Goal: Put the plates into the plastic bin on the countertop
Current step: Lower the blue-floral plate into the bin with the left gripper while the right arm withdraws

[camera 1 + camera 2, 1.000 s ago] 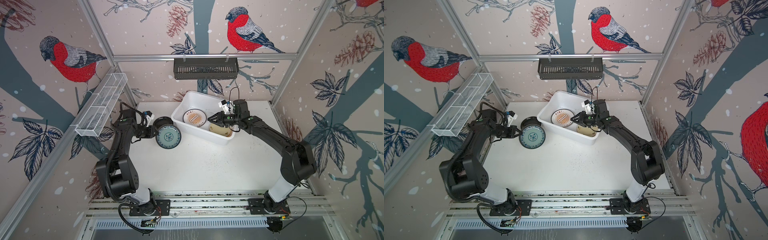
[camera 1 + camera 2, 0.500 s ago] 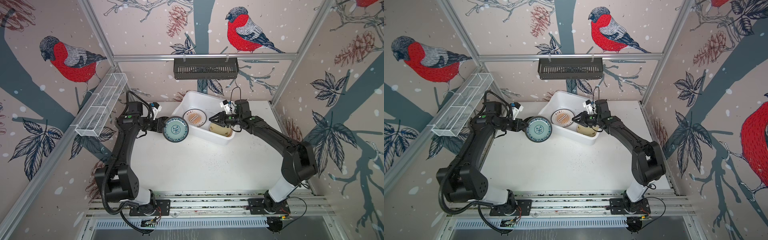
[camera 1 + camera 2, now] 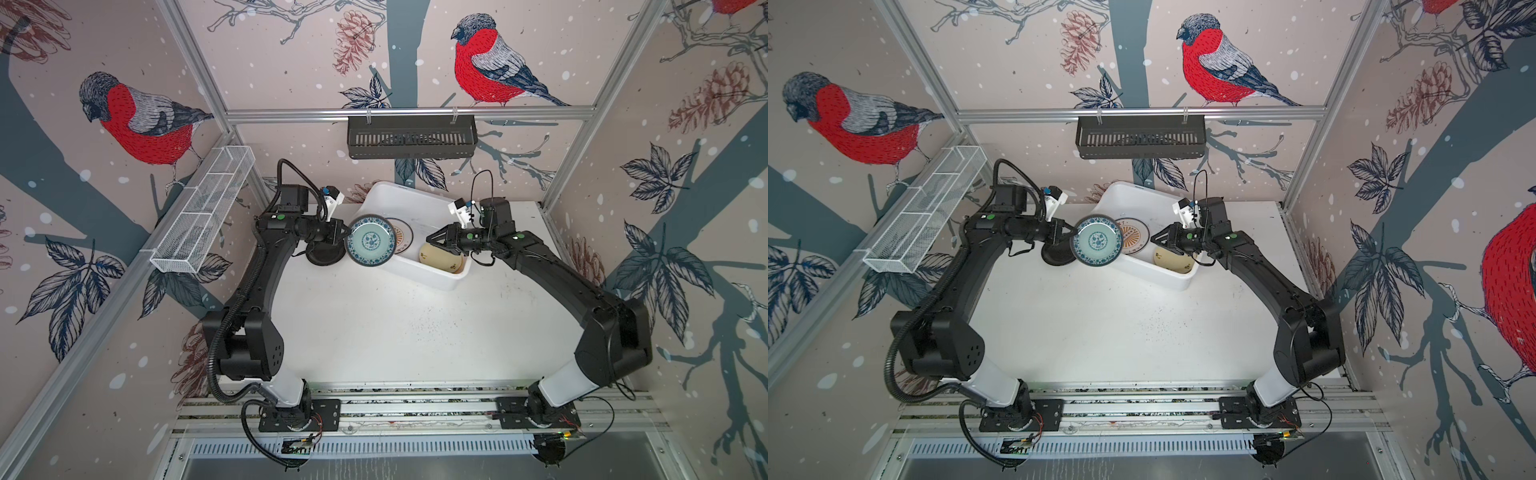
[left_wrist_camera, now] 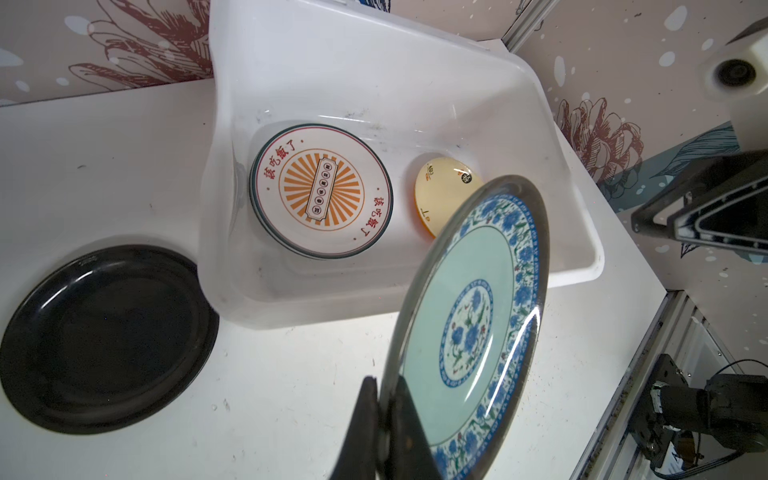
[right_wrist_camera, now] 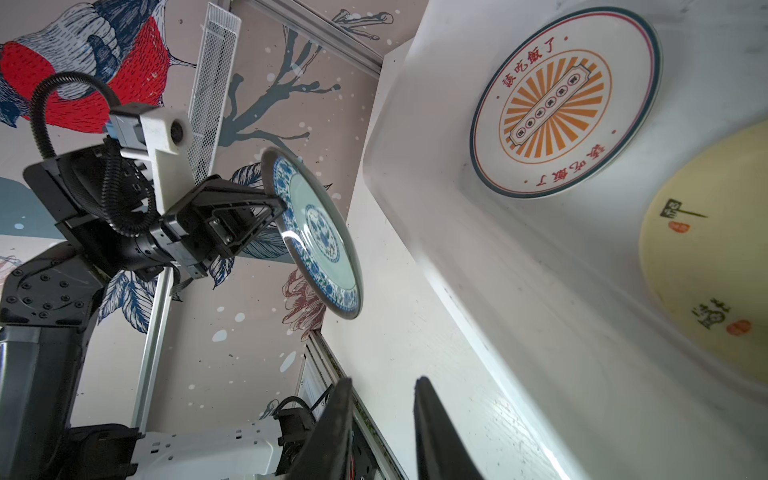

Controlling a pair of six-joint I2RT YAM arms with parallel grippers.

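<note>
My left gripper [image 4: 384, 390] is shut on the rim of the teal-patterned plate [image 4: 469, 324], which hangs tilted over the near left edge of the white plastic bin [image 3: 415, 203]. In both top views this plate [image 3: 1098, 240] overlaps the bin's left wall. Inside the bin lie an orange-sunburst white plate [image 4: 320, 191] and a cream plate [image 4: 444, 187] with an orange edge under it. A black plate [image 3: 324, 253] rests on the countertop [image 3: 395, 324] left of the bin. My right gripper [image 5: 382, 384] stands open and empty above the bin's right end, over the cream plate [image 3: 440, 257].
A black slotted basket [image 3: 411, 136] hangs on the back rail. A white wire-mesh rack [image 3: 203, 216] runs along the left wall. Aluminium rails [image 3: 415, 399] edge the countertop at the front, where both arm bases are mounted.
My left arm has carried the teal-patterned plate rightwards, from beside the black plate to the bin's left edge. The right arm has hardly moved.
</note>
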